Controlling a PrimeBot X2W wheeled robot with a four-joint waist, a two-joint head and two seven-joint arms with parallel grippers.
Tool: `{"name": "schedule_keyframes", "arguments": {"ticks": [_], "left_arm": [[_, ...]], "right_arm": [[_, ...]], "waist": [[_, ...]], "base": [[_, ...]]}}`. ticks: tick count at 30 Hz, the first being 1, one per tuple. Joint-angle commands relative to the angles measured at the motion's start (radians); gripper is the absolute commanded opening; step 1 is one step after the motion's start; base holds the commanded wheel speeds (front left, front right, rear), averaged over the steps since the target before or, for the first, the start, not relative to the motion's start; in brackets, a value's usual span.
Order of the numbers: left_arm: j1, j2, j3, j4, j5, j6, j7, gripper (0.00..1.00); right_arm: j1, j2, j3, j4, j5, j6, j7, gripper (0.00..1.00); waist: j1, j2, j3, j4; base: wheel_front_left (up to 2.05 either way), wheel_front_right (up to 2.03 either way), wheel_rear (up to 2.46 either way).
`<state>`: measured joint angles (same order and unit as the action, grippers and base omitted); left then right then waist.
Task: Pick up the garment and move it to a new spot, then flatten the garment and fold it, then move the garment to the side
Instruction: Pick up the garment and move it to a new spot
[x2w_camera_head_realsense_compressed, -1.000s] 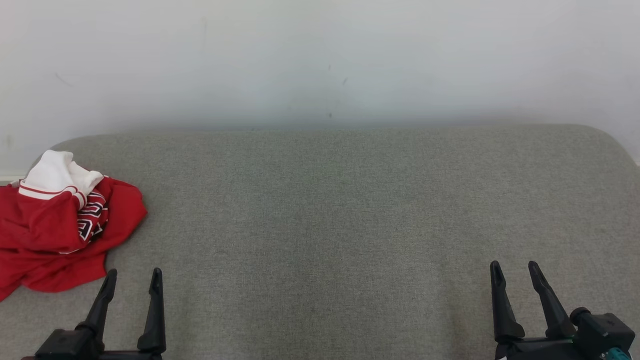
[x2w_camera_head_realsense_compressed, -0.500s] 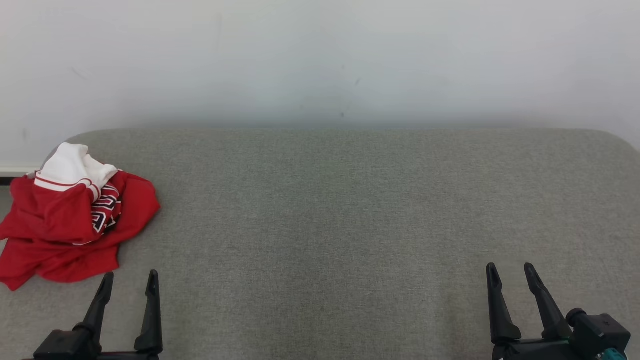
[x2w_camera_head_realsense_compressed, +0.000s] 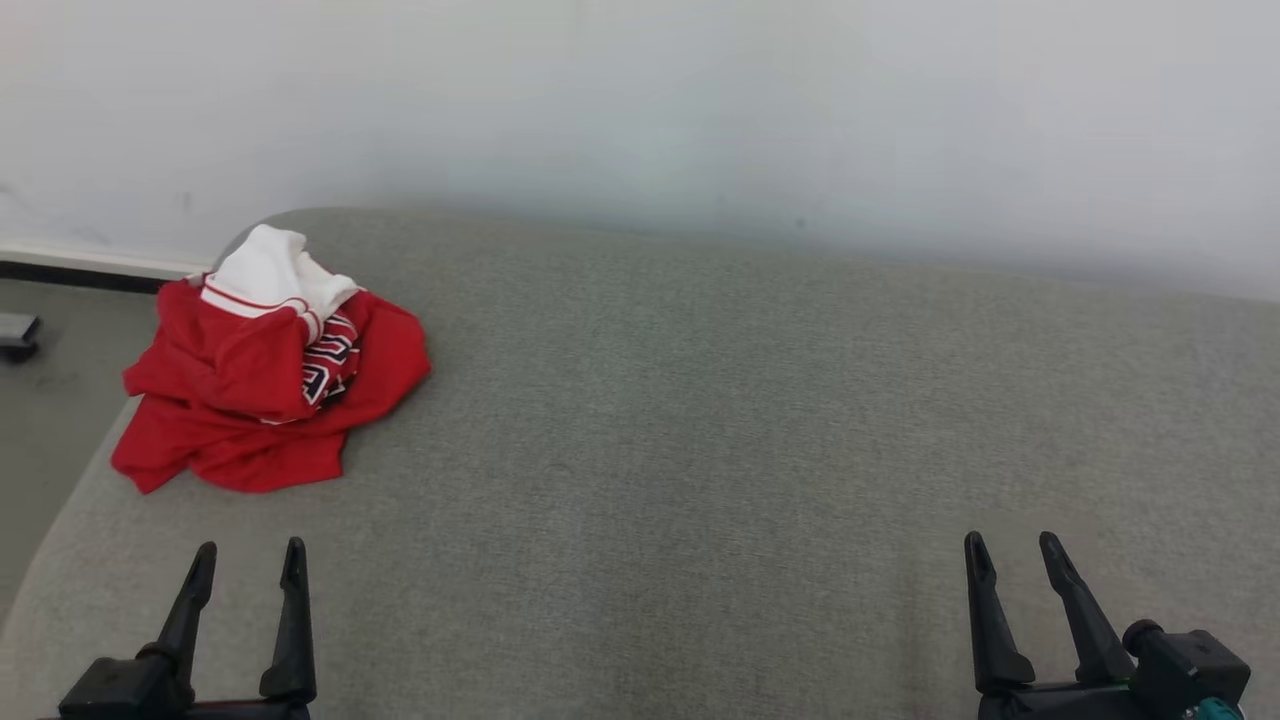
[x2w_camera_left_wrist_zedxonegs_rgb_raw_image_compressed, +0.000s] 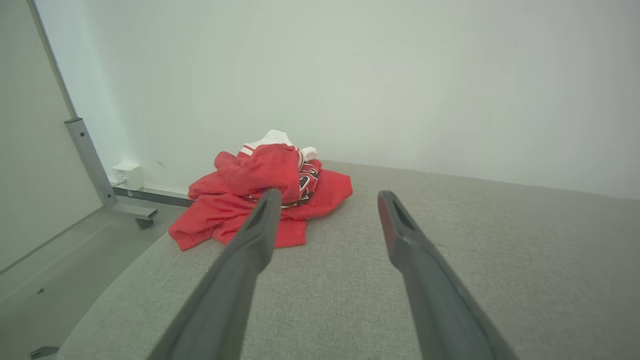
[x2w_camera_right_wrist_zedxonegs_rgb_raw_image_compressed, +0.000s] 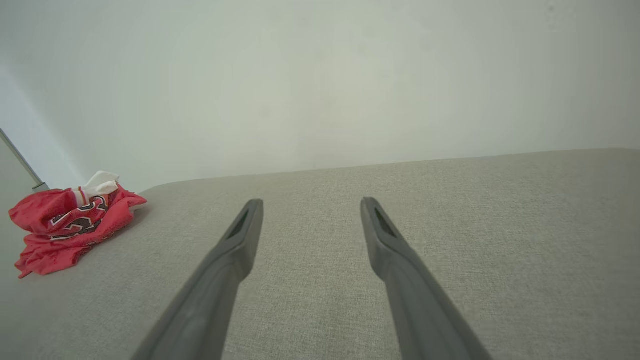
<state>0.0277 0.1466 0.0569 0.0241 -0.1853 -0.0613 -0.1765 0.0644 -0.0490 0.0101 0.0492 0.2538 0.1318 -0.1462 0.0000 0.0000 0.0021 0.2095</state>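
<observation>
Ops: Status: crumpled red-and-white jersey garment (x2w_camera_head_realsense_compressed: 270, 390) is heaped at the far-left corner of the grey fabric-covered pad (x2w_camera_head_realsense_compressed: 700, 450), with its hem near the left edge. Untouched.

Lead: Claws?

Ops: Left gripper (x2w_camera_head_realsense_compressed: 249, 546) and right gripper (x2w_camera_head_realsense_compressed: 1010, 538) are both spread wide and empty at the near edge. Left is nearer the heap, right is well apart from it.

Lead: Suggest the left arm goes in. Pinch the raised red fold on top, not the flat hem. Cloth looks slack, so lift clear before carrying.

Ops: Room: plain white wall (x2w_camera_head_realsense_compressed: 640, 90) behind, grey floor (x2w_camera_head_realsense_compressed: 50, 400) at left, metal frame leg (x2w_camera_left_wrist_zedxonegs_rgb_raw_image_compressed: 95, 170) by the wall.
</observation>
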Motion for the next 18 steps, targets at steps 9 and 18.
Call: {"name": "schedule_keyframes", "arguments": {"ticks": [9, 18], "left_arm": [[-0.011, 0.015, 0.007, 0.030, -0.013, 0.013, -0.018, 1.00], [-0.019, 0.013, 0.009, 0.051, -0.021, 0.025, -0.030, 1.00]], "right_arm": [[-0.019, -0.002, 0.017, 0.021, 0.006, -0.002, -0.004, 1.00], [-0.027, -0.002, 0.028, 0.032, -0.001, -0.002, 0.001, 1.00]], "waist": [[0.0000, 0.0000, 0.023, 0.176], [0.0000, 0.0000, 0.032, 0.263]], "base": [[0.00, 0.00, 0.00], [0.00, 0.00, 0.00]]}}
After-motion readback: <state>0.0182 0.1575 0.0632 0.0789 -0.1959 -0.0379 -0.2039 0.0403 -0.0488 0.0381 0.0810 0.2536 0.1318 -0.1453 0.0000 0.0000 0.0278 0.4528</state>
